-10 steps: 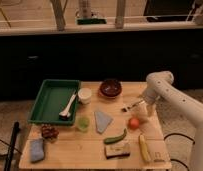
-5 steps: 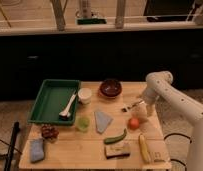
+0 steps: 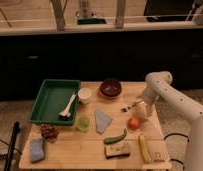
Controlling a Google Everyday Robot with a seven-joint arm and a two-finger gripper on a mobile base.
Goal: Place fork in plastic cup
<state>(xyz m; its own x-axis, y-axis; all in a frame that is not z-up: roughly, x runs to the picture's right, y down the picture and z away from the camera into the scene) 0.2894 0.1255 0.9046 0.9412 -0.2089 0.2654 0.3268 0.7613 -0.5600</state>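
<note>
Little has shifted since half a second ago: the tool [image 3: 141,107] sits low at the right side of the desk [image 3: 90,150], with the fork [image 3: 129,106] at its tip, between the dark bowl [image 3: 110,88] and the red tomato [image 3: 133,123]. The tool is not clenched on the fork but merely beside it. The light-green plastic cup [image 3: 83,123] stands well apart to the left with no fork in it, so gripping, carrying and dropping seem left.
</note>
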